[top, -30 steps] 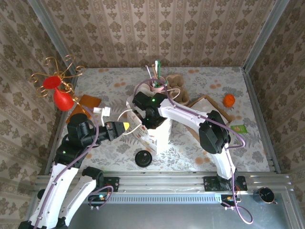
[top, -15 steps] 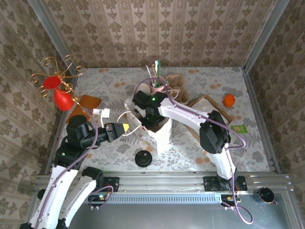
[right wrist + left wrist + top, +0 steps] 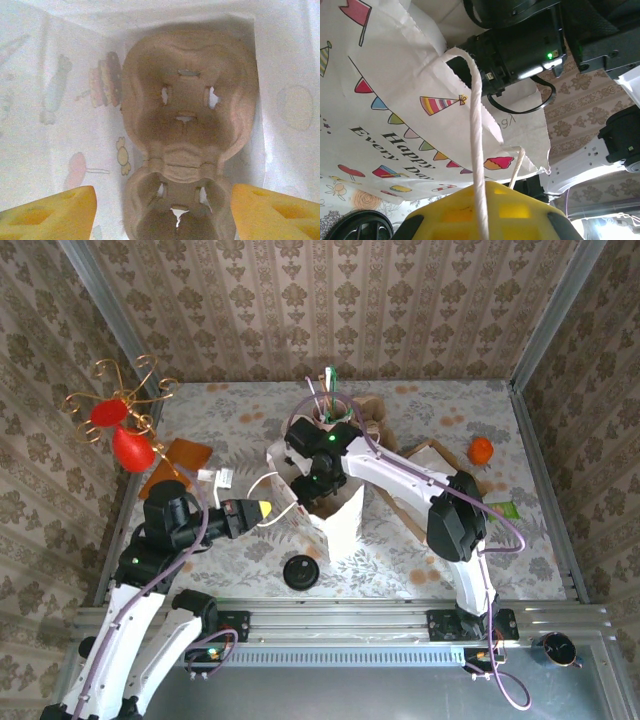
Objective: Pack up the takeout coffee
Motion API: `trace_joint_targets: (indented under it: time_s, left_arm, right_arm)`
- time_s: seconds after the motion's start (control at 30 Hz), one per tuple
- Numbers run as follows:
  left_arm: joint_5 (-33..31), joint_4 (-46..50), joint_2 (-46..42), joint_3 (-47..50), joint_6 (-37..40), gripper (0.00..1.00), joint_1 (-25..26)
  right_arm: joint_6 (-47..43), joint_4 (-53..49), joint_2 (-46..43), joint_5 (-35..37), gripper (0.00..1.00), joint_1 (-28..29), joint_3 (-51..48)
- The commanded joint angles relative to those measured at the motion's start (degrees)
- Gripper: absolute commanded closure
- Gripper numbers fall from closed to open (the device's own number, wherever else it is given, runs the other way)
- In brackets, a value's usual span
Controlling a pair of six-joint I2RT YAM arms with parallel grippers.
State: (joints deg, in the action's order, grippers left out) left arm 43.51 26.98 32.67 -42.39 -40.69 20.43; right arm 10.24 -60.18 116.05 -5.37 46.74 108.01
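- At the far left of the floral-patterned worktop (image 3: 250,405) we see a gold wire stand (image 3: 120,400) hung with 2 red ornaments. Just beside it lies a flat orange-brown square (image 3: 180,455).
- The left tool (image 3: 262,508) is pinched together on the white twisted-paper handle (image 3: 476,125) of the white paper bag (image 3: 340,520). In the left wrist view the cord runs straight into the yellow fingers (image 3: 445,217).
- The bag, printed with bunting, party hats and "Happy" lettering, stands upright at mid-worktop with its mouth open.
- A flat black round lid disc (image 3: 300,570) lies on the worktop near the bag's front left corner, apart from it.
- The right arm reaches over from the right, and the right tool (image 3: 162,212) points down into the bag. Its yellow fingertips (image 3: 50,212) stand wide apart with nothing between them.
- Below them, a moulded brown pulp cup carrier (image 3: 185,125) lies on the bag's floor. We see 2 of its round wells down to their slotted bottoms.
- We cannot tell where the takeout coffee stands.
- Behind the bag are a pinkish cup holding thin sticks (image 3: 330,408) and another brown pulp cup carrier.
- Further right lie a flat cardboard tray (image 3: 430,452), a small orange ball (image 3: 481,450) and a green packet (image 3: 503,508).
- At the near right, off the worktop, sits a dark mug (image 3: 555,648).
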Motion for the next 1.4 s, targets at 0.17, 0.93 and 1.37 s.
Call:
trace_joint_targets:
  time_s: [0.17,0.93,1.37]
  left_arm:
    - [0.7,-2.4,1.2,-0.2,-0.2,1.0,-0.2]
    - [-0.3,-7.8,2.9,-0.4,-1.8,1.0,0.0]
    - [-0.6,-8.7,3.1,-1.7,-1.8,0.54,0.0]
  right_arm:
    - [1.4,-3.7,-2.7,-0.7,0.28,0.0,3.5]
    - [2.1,-17.8,-6.3,2.7,0.3,1.5,18.5]
    - [2.9,-21.0,-11.2,2.4,0.32,1.6,20.3]
